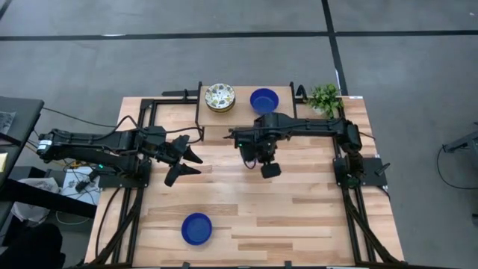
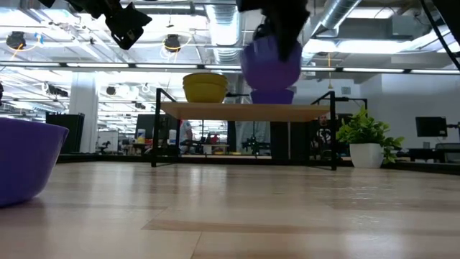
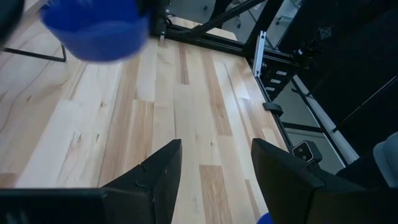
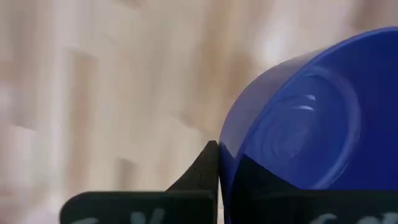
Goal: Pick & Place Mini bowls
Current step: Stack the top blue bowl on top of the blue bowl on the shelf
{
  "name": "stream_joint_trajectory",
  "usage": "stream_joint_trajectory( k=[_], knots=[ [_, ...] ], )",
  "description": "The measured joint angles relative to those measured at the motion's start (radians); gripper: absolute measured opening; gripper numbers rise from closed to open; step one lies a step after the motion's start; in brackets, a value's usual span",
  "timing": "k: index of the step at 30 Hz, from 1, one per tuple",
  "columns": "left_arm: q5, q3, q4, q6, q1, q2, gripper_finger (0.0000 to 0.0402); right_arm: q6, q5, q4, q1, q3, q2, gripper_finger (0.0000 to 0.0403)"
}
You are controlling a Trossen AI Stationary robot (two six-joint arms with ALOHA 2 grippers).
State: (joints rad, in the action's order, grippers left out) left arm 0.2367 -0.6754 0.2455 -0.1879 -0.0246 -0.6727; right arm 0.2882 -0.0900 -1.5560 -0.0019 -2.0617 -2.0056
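1. The right hand (image 1: 269,169) hangs above the middle of the tabletop (image 1: 299,217), held clear of the wood, and pinches a blue bowl (image 4: 298,130) by its rim.
2. In the right wrist view one dark finger (image 4: 205,171) sits against the outside of that bowl's wall, and the glossy inside of the bowl faces the camera.
3. In the low view the same bowl (image 2: 270,61) hangs tilted in the air, in front of a low wooden shelf (image 2: 244,110) at the far side of the tabletop.
4. The left hand (image 1: 181,160) waits over the left part of the tabletop with its fingers (image 3: 155,180) spread wide and nothing between them.
5. A second blue bowl (image 1: 264,100) stands on the shelf (image 1: 239,119), right of a short stack of white patterned bowls (image 1: 220,97); how many are in the stack I cannot tell.
6. A third blue bowl (image 1: 196,229) sits alone on the near side of the tabletop, left of centre and well apart from both hands.
7. A small green potted plant (image 1: 324,98) stands at the far right corner, just beside the shelf's right end.
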Motion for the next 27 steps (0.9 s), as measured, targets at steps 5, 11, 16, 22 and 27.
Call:
stream_joint_trajectory(
  k=[5,11,16,22,27],
  knots=[
    [0.000,0.000,0.000,0.000,0.000,0.000,0.0192,0.030,0.172,-0.013,-0.006,-0.002,0.019,0.0000],
    [0.000,0.000,0.000,0.000,0.000,0.000,0.0192,0.100,0.333,-0.011,-0.047,-0.072,0.058,0.0000],
    [0.000,0.000,-0.001,0.000,0.000,0.000,0.0192,0.203,0.405,-0.010,-0.129,-0.162,0.069,0.0000],
    [0.000,0.000,-0.002,0.000,0.000,0.000,0.0192,0.290,0.402,0.032,-0.270,-0.208,0.069,0.0000],
    [0.000,0.000,-0.006,0.000,0.000,0.000,0.0192,0.315,0.264,0.061,-0.385,-0.208,0.069,0.0000]
  ],
)
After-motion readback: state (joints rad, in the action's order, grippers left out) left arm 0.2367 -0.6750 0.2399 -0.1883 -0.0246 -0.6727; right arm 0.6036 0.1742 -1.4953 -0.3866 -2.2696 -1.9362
